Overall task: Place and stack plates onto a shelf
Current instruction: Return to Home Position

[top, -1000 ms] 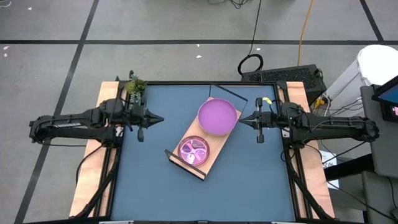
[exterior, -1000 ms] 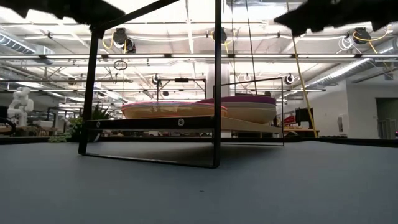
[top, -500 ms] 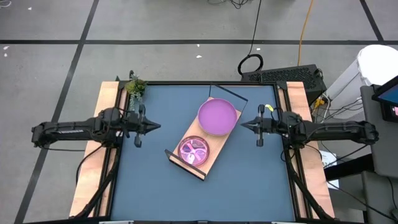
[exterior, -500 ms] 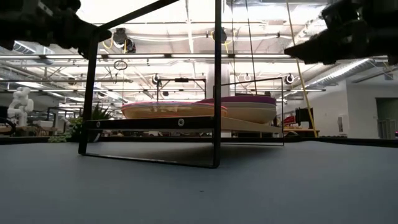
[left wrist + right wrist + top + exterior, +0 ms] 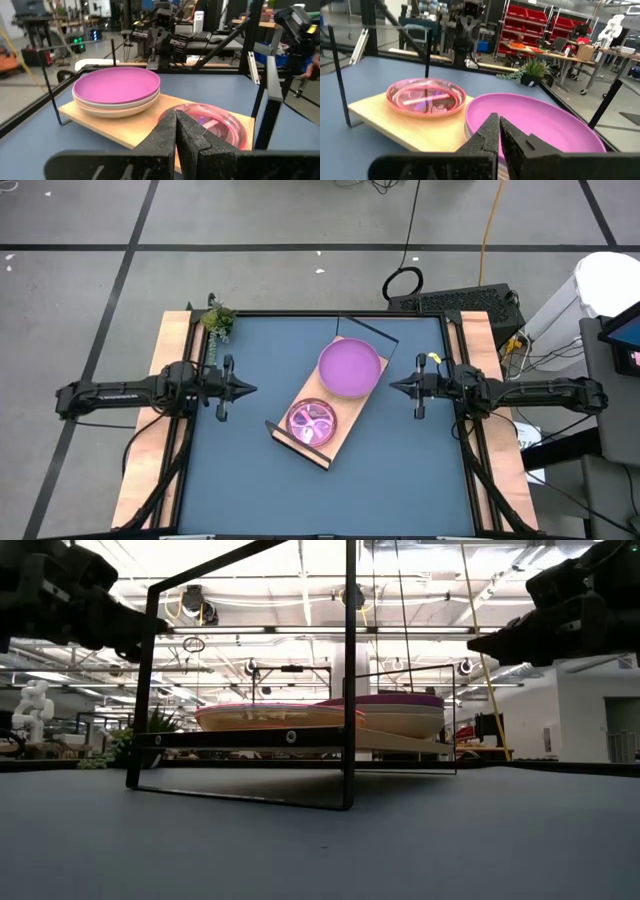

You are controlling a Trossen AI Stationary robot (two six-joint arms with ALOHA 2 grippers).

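The light-wood shelf (image 5: 340, 420) with black frame ends lies slantwise in the table's middle. On its far end rests a stack of larger plates, purple on top (image 5: 349, 367), also in the left wrist view (image 5: 116, 86) and right wrist view (image 5: 535, 122). On its near end rests a stack of smaller translucent plates, pink on top (image 5: 312, 421) (image 5: 205, 118) (image 5: 426, 94). My left gripper (image 5: 253, 387) is shut and empty at the table's left, clear of the shelf. My right gripper (image 5: 393, 387) is shut and empty at the table's right, beside the purple stack.
A small green plant (image 5: 216, 319) stands at the table's far left corner. The shelf's black frame ends (image 5: 349, 670) rise above the board. A keyboard (image 5: 460, 302) and cables lie beyond the table's far right. Bare blue table (image 5: 400, 480) lies toward the near edge.
Both arms have drawn back toward their own table edges and come down lower, the left toward the left edge, the right toward the right edge. Both grippers stay shut and empty. The plates and the shelf have kept still.
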